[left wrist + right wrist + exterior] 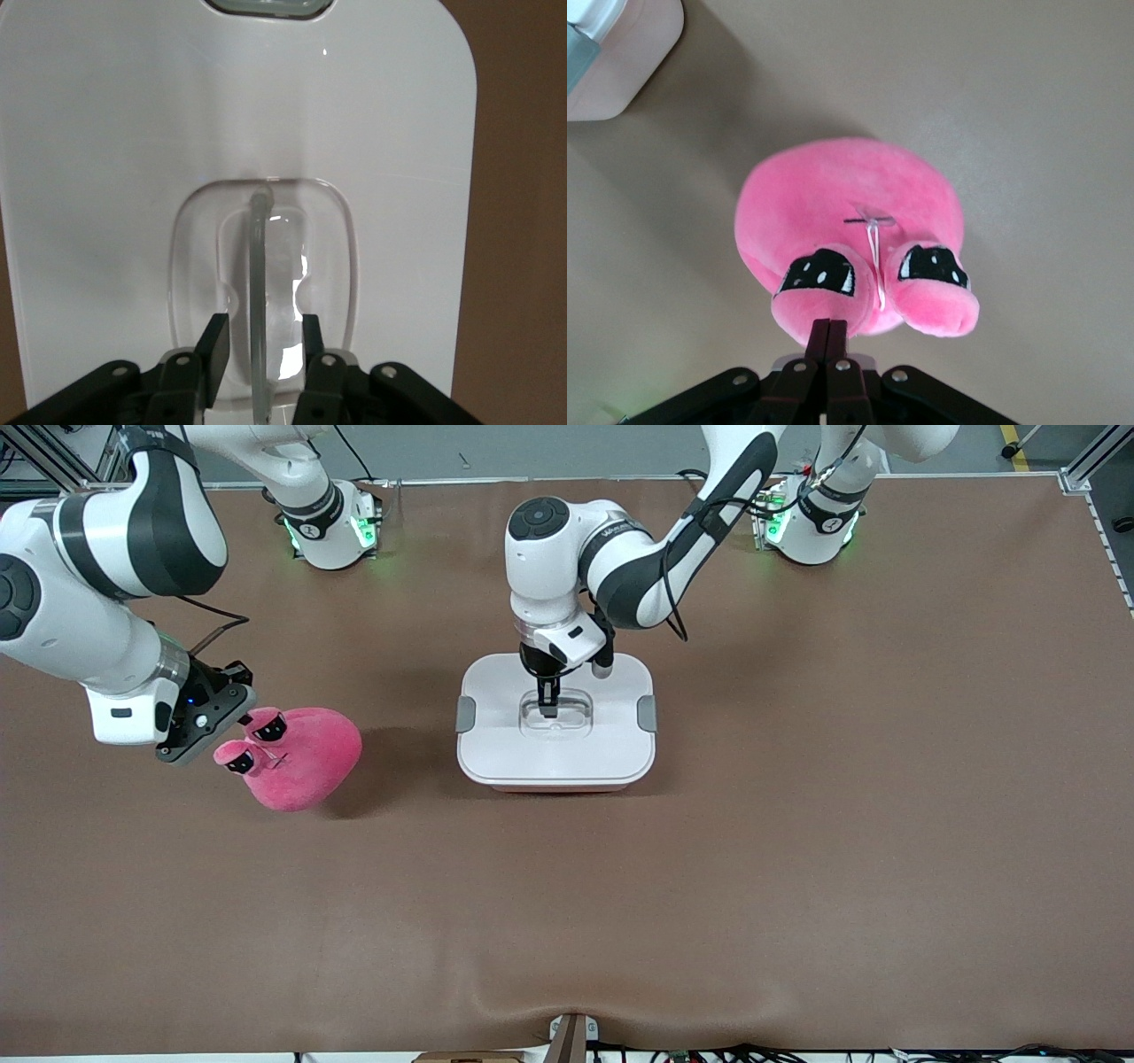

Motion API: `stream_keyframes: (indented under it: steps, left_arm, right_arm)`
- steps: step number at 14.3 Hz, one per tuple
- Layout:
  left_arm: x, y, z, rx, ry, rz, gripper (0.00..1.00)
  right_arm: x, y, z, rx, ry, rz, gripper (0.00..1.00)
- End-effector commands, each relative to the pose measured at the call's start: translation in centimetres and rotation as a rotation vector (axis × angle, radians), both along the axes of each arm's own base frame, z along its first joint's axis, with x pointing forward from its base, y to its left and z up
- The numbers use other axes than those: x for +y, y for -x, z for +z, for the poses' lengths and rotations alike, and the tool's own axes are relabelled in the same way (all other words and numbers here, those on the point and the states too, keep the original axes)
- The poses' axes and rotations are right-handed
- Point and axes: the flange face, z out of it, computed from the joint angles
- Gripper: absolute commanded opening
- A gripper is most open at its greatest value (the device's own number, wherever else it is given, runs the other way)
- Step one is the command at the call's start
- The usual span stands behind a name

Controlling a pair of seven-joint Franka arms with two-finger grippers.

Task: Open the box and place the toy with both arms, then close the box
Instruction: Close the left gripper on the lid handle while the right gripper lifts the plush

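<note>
Front view: left gripper (549, 707) fingers straddle the box (555, 726) handle (555, 716), unclosed; right gripper (829, 341), fingers together, holds the toy (301, 759) up; next, pinch and lift.

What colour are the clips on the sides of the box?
Grey. The clips sit on the white-lidded box; the front view shows them best.

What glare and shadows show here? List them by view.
Front view: the toy and the box cast soft shadows on the table. Left wrist view: bright glare on the clear handle. Right wrist view: evenly lit, a shadow beside the toy.
</note>
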Motion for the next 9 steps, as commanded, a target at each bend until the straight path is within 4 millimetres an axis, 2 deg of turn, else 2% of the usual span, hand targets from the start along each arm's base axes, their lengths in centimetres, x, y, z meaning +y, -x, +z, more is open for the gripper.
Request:
stream_keyframes:
  steps: [1,3,6,9]
  left_arm:
    - [-0.2,-0.5,0.1,-0.015,0.01,0.012,0.32]
    - [-0.2,-0.6,0.4,-0.017,0.014,0.017,0.21]
    - [0.4,-1.3,0.7,-0.018,0.018,0.029,0.0]
    - [0.5,-1.4,1.0,-0.028,0.013,0.015,0.0]
  right_arm:
    - [0.2,0.2,0.8,-0.007,0.002,0.019,0.0]
    - [0.1,0.2,0.8,-0.006,0.002,0.018,0.0]
    - [0.2,0.2,0.9,-0.01,0.001,0.019,0.0]
    - [1.2,0.3,0.9,-0.011,0.0,0.034,0.0]
